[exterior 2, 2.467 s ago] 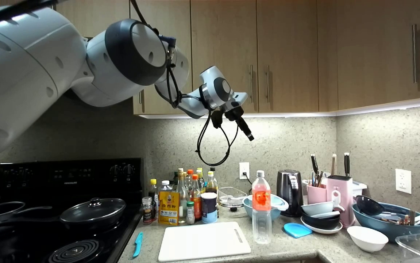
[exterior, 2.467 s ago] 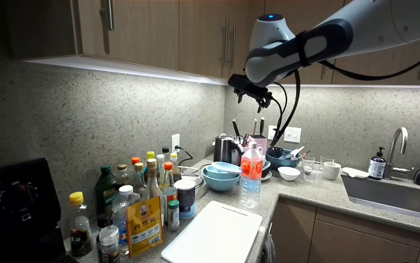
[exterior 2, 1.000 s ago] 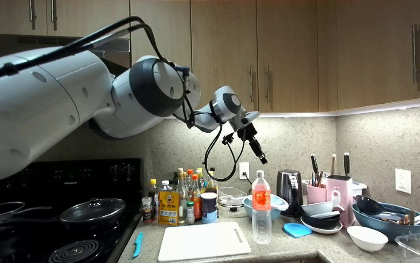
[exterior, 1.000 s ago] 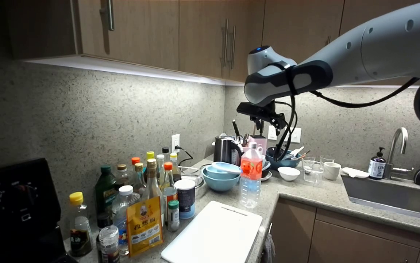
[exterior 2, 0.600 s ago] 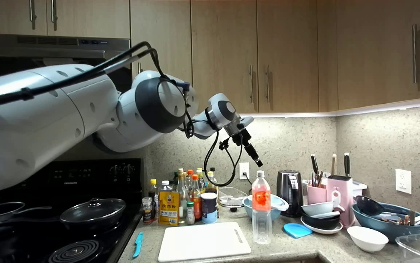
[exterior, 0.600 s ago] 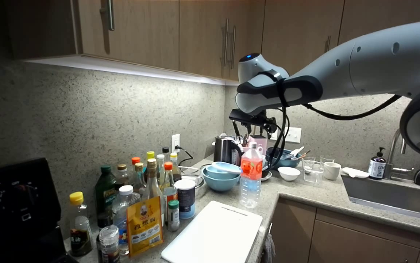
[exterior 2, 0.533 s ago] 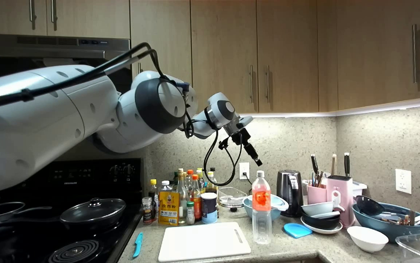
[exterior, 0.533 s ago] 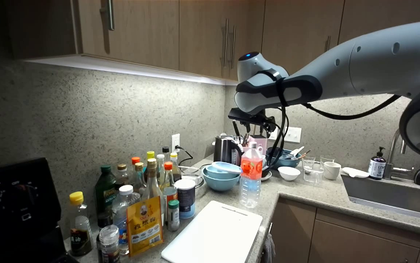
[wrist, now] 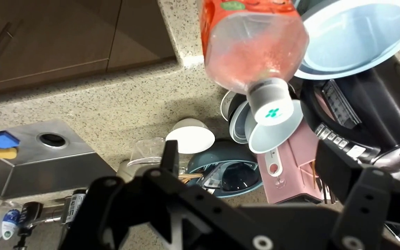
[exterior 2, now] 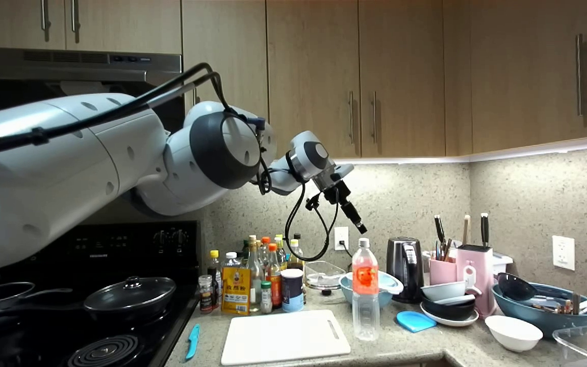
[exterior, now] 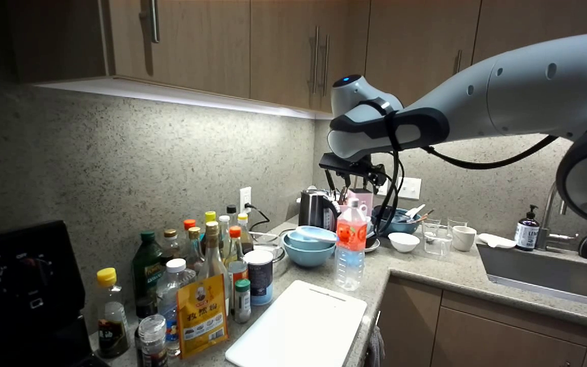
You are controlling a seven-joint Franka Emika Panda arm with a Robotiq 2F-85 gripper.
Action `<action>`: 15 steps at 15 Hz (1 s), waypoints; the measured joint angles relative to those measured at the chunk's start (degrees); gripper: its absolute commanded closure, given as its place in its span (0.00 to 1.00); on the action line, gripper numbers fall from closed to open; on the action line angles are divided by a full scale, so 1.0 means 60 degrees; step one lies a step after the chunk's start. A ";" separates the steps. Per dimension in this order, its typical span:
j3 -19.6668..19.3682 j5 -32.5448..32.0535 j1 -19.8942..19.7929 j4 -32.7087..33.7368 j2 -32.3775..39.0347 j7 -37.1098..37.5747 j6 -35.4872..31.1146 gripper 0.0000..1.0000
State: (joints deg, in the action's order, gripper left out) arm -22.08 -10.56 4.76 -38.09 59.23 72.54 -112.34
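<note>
My gripper is open in the wrist view, its two black fingers wide apart with nothing held between them. Nearest to it is a clear plastic bottle with a red label and white cap, seen cap toward the camera. In both exterior views that bottle stands upright on the counter, beside the white cutting board. The gripper hangs tilted down, its tip just above the cap's height in an exterior view; whether it is directly over the bottle I cannot tell. Light blue bowls sit behind the bottle.
A black kettle, pink knife block, stacked bowls and a blue basin line the back. Sauce bottles crowd the wall side. A blue knife lies by the stove. Upper cabinets hang above.
Over the last seconds the arm came down from near the cabinets toward the bottle's top. During the last half second it has barely moved. Bottle and counter items stay in place.
</note>
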 measured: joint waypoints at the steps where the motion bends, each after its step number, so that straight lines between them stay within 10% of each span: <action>1: 0.0000 0.0000 -0.0003 0.0000 0.0063 0.0000 0.0006 0.00; 15: 0.0087 0.0000 -0.0004 0.0001 0.0544 -0.0802 0.0248 0.00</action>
State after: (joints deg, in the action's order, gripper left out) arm -21.56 -10.56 4.74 -38.08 62.49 67.73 -110.85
